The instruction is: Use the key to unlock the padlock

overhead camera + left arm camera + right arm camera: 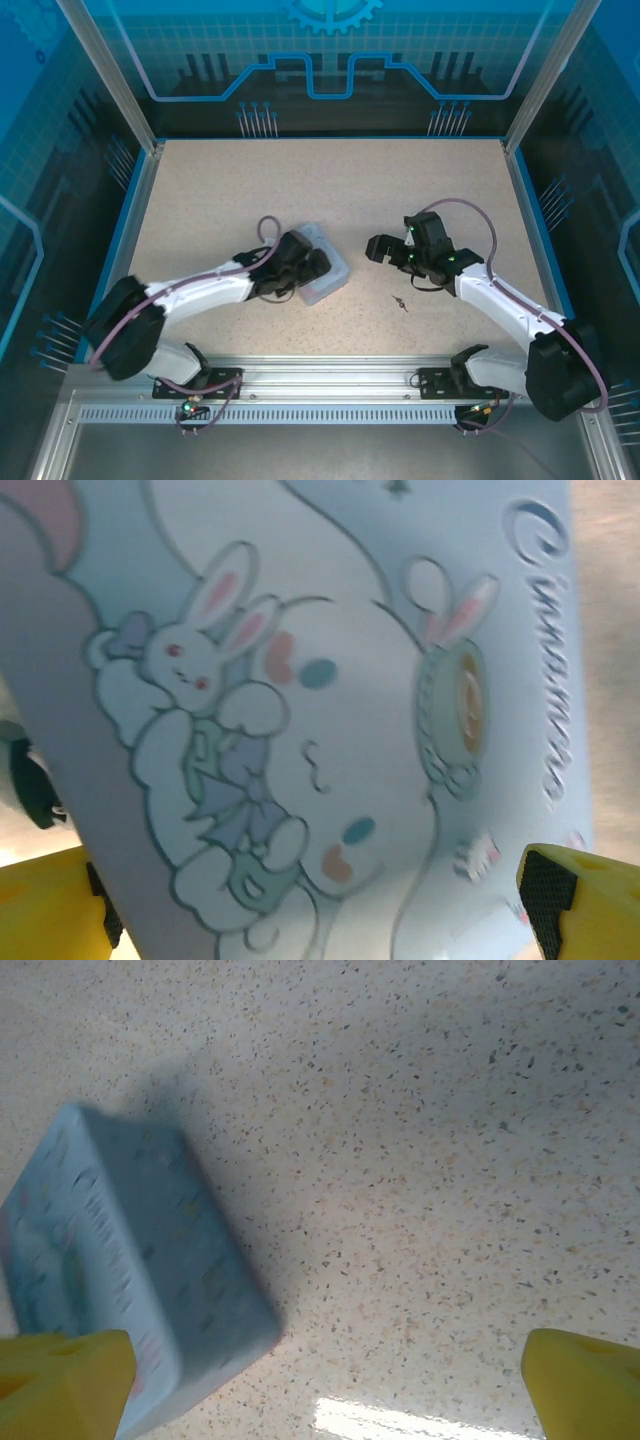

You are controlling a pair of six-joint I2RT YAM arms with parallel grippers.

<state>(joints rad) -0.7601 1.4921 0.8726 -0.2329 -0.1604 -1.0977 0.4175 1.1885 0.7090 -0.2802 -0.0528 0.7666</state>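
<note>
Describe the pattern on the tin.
Cartoon rabbits on a pale blue tin, clearest in left wrist view.

Reaches in from 7 o'clock with the left arm (pixel 190 295), forearm low and pointing toward 2 o'clock. Holds the left gripper (pixel 312 266) spread wide, yellow fingers (pixel 50 905) far apart. Bends the right arm (pixel 500 300) in from 5 o'clock. Aims the right gripper (pixel 376 250) toward 9 o'clock, jaws likewise wide, seemingly tilted downward.
</note>
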